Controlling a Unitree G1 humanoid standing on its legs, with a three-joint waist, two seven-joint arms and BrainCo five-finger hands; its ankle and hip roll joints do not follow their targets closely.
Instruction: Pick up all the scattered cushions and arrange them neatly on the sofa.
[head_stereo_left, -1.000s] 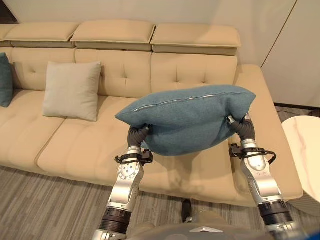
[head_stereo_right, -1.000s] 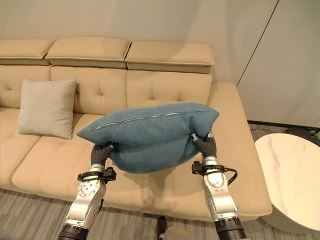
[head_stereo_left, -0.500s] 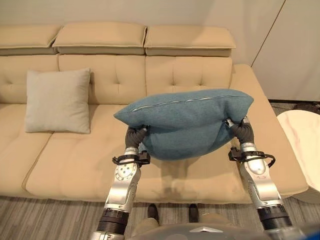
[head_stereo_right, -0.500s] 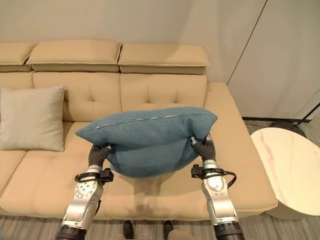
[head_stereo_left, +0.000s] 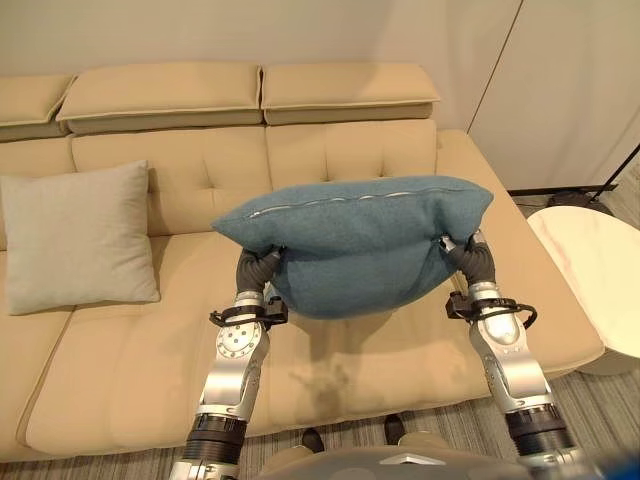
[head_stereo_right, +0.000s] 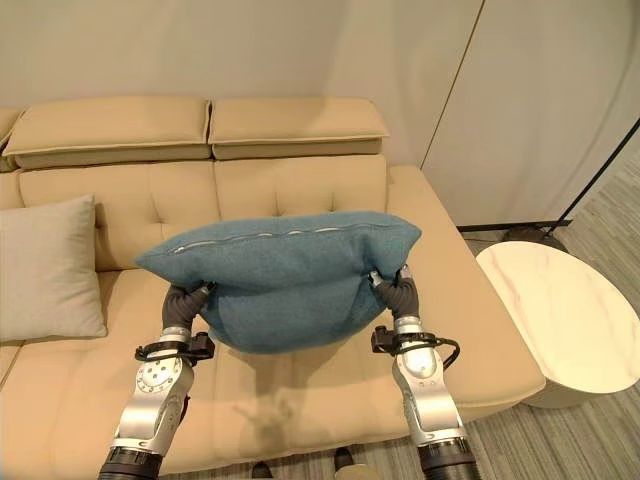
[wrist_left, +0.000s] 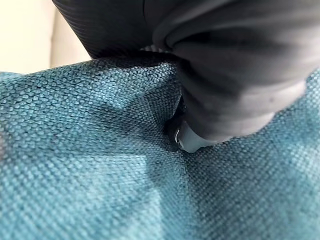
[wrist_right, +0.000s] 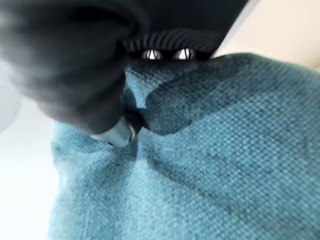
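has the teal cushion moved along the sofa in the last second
Yes. Held in both hands, the teal cushion has shifted rightward along the sofa, away from the beige cushion; the camera also turned.

A round white marble-patterned side table (head_stereo_right: 556, 315) stands on the floor just beside the right end of the seating. Grey striped carpet (head_stereo_right: 590, 430) covers the floor around it. Behind rises a plain pale wall (head_stereo_right: 250, 50), with a lighter panel (head_stereo_right: 520, 110) to its right set off by a thin dark line, and a thin dark rod (head_stereo_right: 600, 170) leans across the far right.
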